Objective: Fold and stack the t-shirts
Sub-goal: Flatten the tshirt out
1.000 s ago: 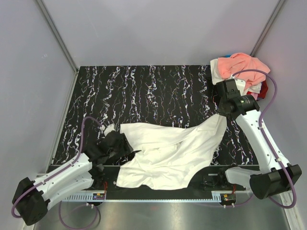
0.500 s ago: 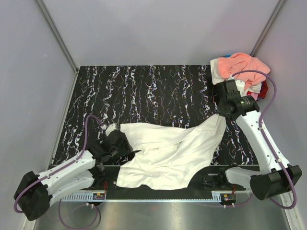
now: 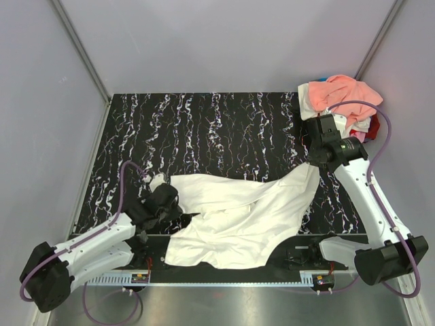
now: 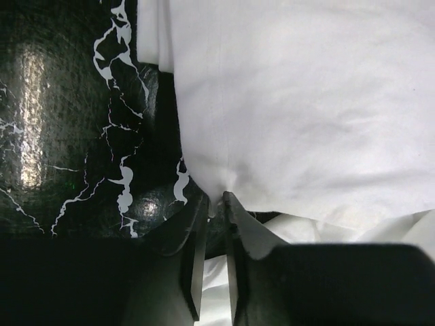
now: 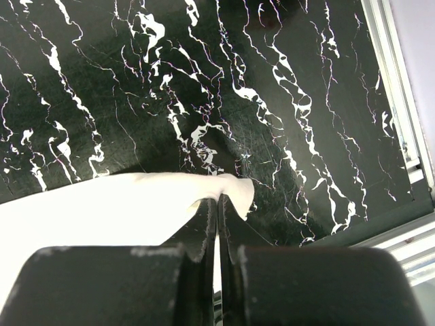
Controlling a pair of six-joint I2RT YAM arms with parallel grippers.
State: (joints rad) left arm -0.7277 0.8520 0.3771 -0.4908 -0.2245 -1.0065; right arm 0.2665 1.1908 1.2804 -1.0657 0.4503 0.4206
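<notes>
The white t-shirt [image 3: 238,210] is lying stretched between both arms, its long axis running from the left gripper [image 4: 216,202] to the right gripper [image 5: 217,198]. Each gripper is pinching one edge, jaws nearly together. The other t-shirts [image 3: 340,98] are sitting heaped just beyond the right gripper.

Black marbled tabletop [image 3: 224,129] — grey walls [image 3: 224,41]

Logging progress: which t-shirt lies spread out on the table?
The white t-shirt, alone up front; the salmon-peach t-shirt and the others are heaped in the far right corner.
</notes>
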